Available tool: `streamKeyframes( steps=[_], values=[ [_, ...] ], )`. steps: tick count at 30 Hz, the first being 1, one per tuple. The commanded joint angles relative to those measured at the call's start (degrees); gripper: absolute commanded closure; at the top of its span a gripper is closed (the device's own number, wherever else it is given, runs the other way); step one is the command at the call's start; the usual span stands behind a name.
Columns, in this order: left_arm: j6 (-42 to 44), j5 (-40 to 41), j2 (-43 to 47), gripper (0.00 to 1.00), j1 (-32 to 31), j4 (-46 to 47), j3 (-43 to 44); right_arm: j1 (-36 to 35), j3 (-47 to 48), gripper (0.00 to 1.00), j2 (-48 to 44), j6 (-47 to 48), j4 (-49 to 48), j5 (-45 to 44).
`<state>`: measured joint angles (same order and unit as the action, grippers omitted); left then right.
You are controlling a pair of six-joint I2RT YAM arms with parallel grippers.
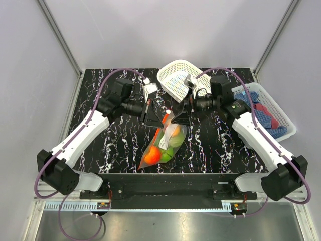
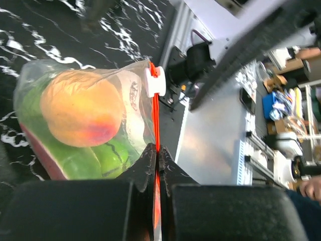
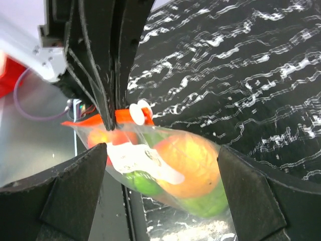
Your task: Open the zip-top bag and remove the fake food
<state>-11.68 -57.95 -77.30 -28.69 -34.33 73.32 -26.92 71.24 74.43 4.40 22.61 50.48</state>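
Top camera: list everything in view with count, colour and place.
zip-top bag: one, clear with orange-red strip, table centre
fake food: several, orange, red, green, inside the bag
slider: one, white, on the strip
back basket: one, white, back centre
right basket: one, white, right edge
cloths: several, blue and red, in the right basket
table: one, black veined white, under everything
left gripper: one, black, shut on the bag's strip
right gripper: one, black, open around the bag
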Motion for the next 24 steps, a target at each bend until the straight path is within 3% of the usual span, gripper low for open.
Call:
streamKeyframes(
  steps=[1,8,16,19,23,24],
  values=[
    [3.2,-6.5,2.1,1.0,-0.3,0.1,0.2,2.0,-1.6,0.0,-0.1,6.6,-5.4,13.4],
    [5.1,-7.8,1.0,1.0,-0.8,-2.5,0.9,2.1,-1.4,0.05,4.3,4.7,-6.8,20.9],
    [4.7,-8.1,0.7,1.0,-2.3,-3.0,1.0,2.0,-4.4,0.12,6.6,-1.9,-18.0,22.0],
    [4.8,-7.4,1.0,1.0,-2.3,-3.0,0.2,2.1,-5.8,0.24,6.7,-6.5,-22.1,23.3],
    [4.2,-5.9,0.4,1.0,-2.3,-3.0,0.7,2.1,-9.7,0.55,6.3,-16.1,-32.7,25.2],
    [4.1,-5.5,0.1,1.0,-2.3,-3.0,0.9,2.1,-10.3,0.73,6.2,-16.5,-33.9,25.4]
  ],
)
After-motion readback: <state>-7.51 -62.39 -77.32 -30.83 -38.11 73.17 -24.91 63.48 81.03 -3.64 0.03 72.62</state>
